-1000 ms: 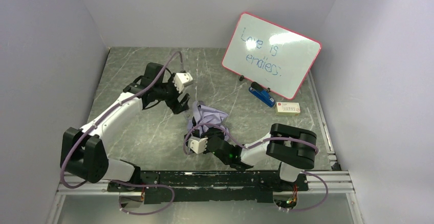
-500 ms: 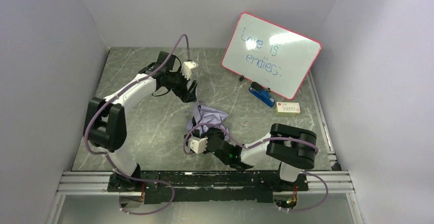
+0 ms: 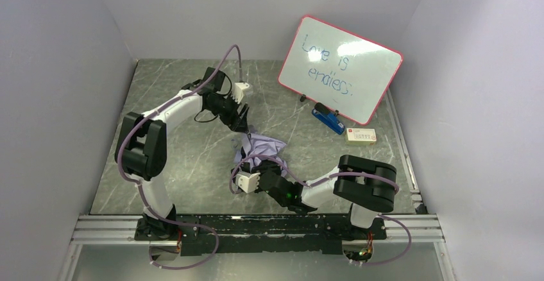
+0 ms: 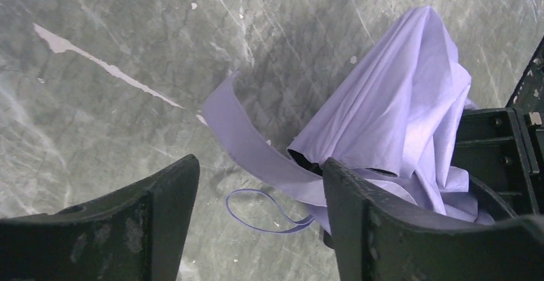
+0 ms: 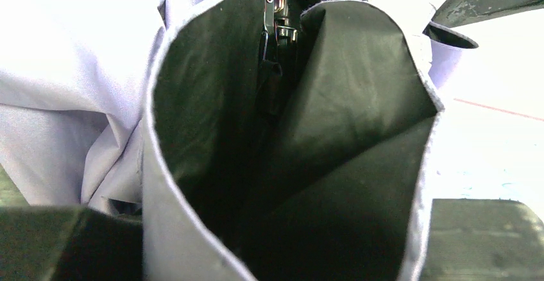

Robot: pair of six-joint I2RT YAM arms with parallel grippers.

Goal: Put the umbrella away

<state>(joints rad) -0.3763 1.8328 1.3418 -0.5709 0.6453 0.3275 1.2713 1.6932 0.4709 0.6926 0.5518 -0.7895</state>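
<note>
One umbrella [image 3: 264, 146] | in right tool [image 3: 255, 164] | left tool [image 3: 242, 118] just beside, agape

The left gripper [image 3: 242, 119] has swung in to the umbrella [image 3: 264, 145], jaws narrowing

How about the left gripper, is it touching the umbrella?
Cannot tell. In the left wrist view the left gripper is open around a strap of the umbrella, but one finger overlaps the fabric, hiding any contact.
</note>
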